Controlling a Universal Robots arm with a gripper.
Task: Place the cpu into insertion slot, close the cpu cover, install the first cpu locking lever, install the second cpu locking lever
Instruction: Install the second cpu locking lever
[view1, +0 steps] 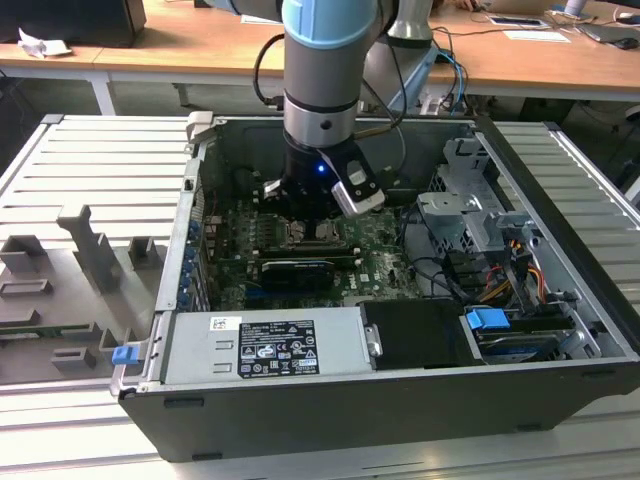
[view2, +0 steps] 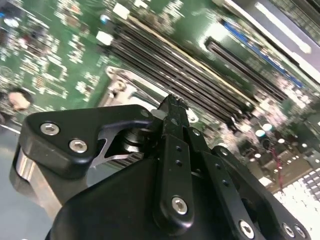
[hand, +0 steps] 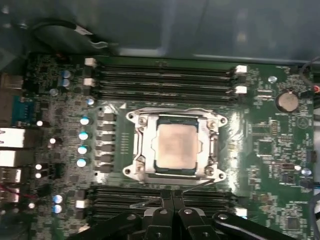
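Clearly the cpu already sits in the slot, a thin square chip with a dull silvery-beige face, framed by the cover, a bright metal plate lying flat around it with the chip showing through its square window. Four round screw bosses mark the corners of the socket frame. Thin wire levers run along the frame's edges. The gripper hangs just beside the socket, over a bank of memory slots, and its two matt black fingers are pressed together with nothing between them. The green board is crowded with small parts: a row of four shiny capacitor tops on one side of the socket, and a round coin cell on the other. In the exterior view the arm, grey with a pale blue joint, reaches down into the open case and hides much of the board; a long black card lies in front of it, a grey power supply with a label nearer still, and two blue plastic tabs show at the front.
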